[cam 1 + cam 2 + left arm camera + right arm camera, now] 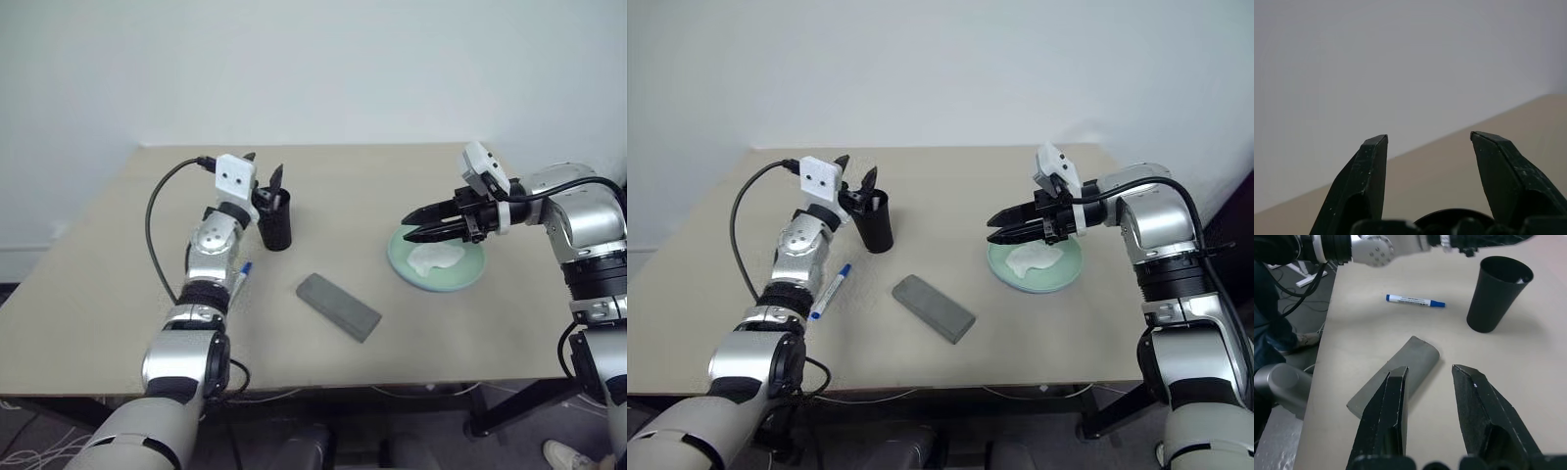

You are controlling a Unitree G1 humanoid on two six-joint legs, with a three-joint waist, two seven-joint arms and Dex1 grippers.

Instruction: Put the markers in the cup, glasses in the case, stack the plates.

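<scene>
Fingers of the left gripper (pixel 855 175) are spread apart w/ nothing between them, poised just above the rim of the cup (pixel 874 222). That cup stands upright toward the table's (pixel 715 294) far-left area; a marker end shows inside it in the right wrist view. Blue-capped marker (pixel 830 291) lies flat on the table beside the left forearm, nearer the front-left edge, apart from the cup. Case (pixel 934 308) lies shut, at a slant, mid-table, w/ bare tabletop all round it. Right gripper (pixel 991 227) points left, fingers parted and empty, hovering over the left rim of the green plate (pixel 1070 273), not touching it. White tissue (pixel 1031 258) sits crumpled on that plate. Plate rests toward the right side, well in from the right edge. Widest bare stretch of tabletop runs along the far edge between cup and plate, plus the front strip on either side of the case.
</scene>
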